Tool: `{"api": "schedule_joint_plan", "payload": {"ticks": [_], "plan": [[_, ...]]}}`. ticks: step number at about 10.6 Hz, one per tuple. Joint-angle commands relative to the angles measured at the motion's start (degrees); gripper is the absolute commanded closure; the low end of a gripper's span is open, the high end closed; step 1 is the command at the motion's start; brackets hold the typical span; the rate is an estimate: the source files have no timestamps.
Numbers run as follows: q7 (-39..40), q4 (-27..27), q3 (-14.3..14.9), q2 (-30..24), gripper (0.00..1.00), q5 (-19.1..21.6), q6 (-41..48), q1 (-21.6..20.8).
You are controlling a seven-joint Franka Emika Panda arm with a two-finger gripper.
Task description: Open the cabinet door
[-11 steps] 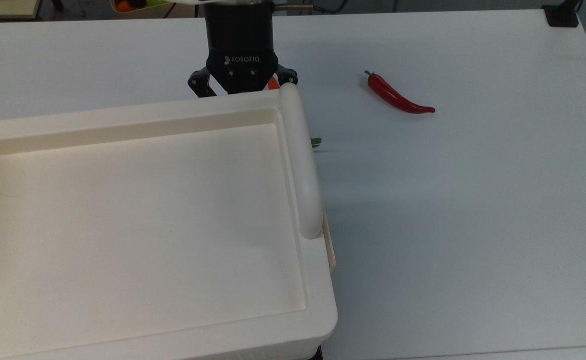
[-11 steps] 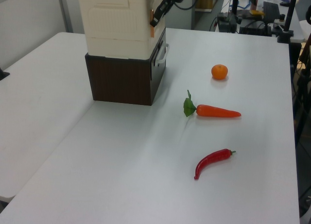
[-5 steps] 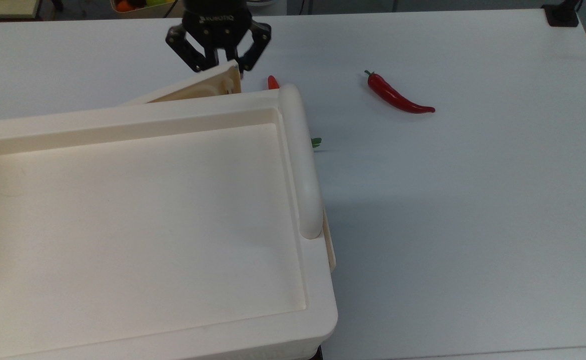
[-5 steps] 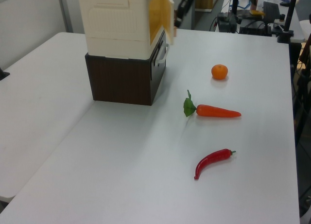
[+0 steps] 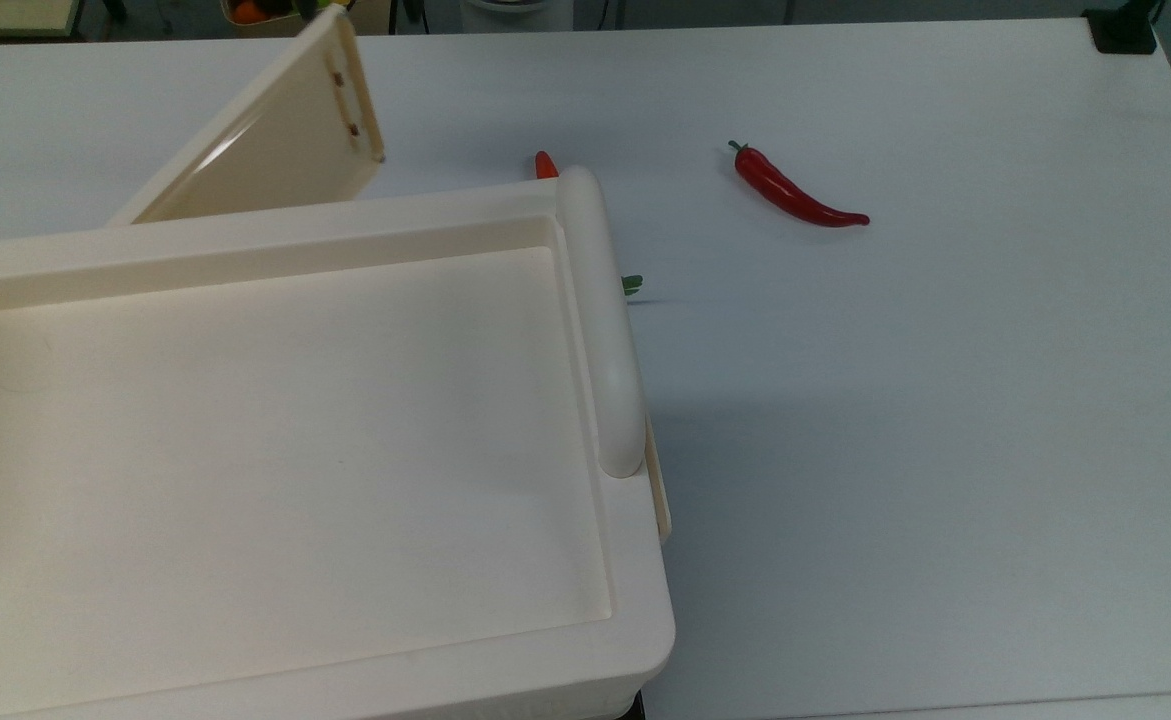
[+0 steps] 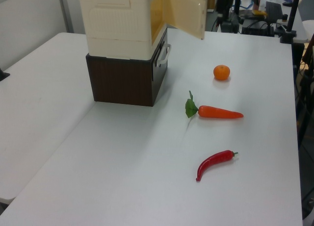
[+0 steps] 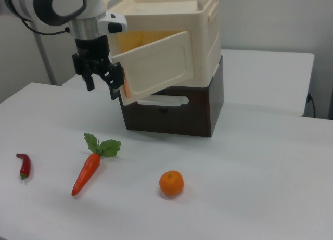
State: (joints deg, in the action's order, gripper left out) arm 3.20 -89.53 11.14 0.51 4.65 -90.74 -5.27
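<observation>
cabinet door (image 5: 280,150): swung from shut to wide open, toward the top view's far left.
gripper (image 7: 101,81): carried outward with the door's free edge.

The cabinet (image 7: 171,37) and the cabinet door (image 7: 156,65) are seen in cream-white, set on a dark brown base (image 7: 177,112). A red chilli (image 6: 214,163), an orange carrot (image 6: 220,112) with green leaves and an orange fruit (image 6: 222,72) are shown on the white table (image 6: 122,177).

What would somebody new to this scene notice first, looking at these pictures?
Probably the flat cream-white plastic cabinet door, swung wide off the large cream-white plastic cabinet sitting on a dark brown box. The robot's black hand hangs open at the door's free edge. In front, on the white table, lie a small red chilli, an orange carrot and a round orange.
</observation>
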Motion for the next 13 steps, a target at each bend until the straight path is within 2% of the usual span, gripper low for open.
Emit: {"api": "schedule_joint_plan", "payload": {"ticks": [1, 4, 13], "plan": [[-2.4, -2.9, -3.7, -4.5, 0.00, -0.2, 5.1, 4.0], [-9.9, -2.8, -6.5, -3.8, 0.00, -5.3, 4.6, 3.5], [-9.4, -2.1, -5.8, -1.7, 0.00, -5.5, 1.9, 2.1]]}}
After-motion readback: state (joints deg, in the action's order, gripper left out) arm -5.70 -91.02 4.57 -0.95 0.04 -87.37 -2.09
